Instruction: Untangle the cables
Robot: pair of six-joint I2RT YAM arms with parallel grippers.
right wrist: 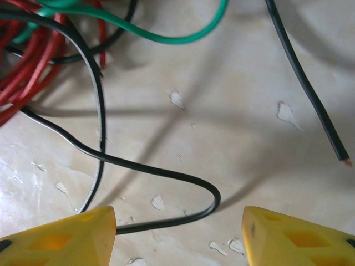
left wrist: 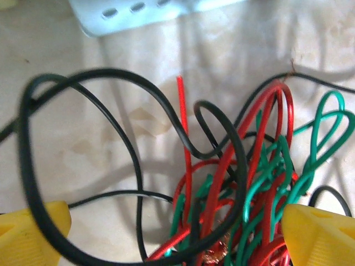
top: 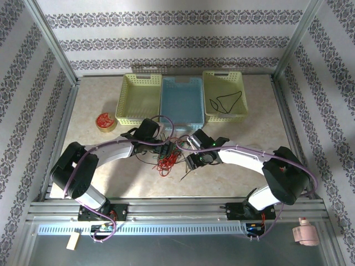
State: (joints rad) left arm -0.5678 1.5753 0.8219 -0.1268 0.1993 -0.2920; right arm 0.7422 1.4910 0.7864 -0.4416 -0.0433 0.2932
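The left gripper (left wrist: pixel 176 235) stands wide open, its yellow fingers (left wrist: pixel 319 235) far apart. The knot of cables (left wrist: pixel 244 183) sits between them and just ahead. Red and green loops crowd toward its right finger, and a big black loop (left wrist: pixel 111 72) sweeps round toward its left finger. Nothing is pinched.

The right gripper (right wrist: pixel 180 238) is released too, jaws apart over the bare table (right wrist: pixel 238 111). A single black wire (right wrist: pixel 161 173) curls between its fingers and runs off close by its left finger. The red strands (right wrist: pixel 22 72) of the heap lie ahead and to its left. Whether that wire touches the finger is hard to tell from this angle.

The main risk sits with the left gripper. So many strands lie between its fingers that closing here would likely catch several colours at once. Pulling would then drag the whole knot and cinch it tighter rather than freeing one cable. The black loop could also hook over its left finger and trail along as the arm lifts.

For the right gripper, the wire lies flat on the table, so a close could slide over it or scrape the surface. Seen from above, both grippers are crowded together at the heap, so a wide pull by either arm may bump the other.
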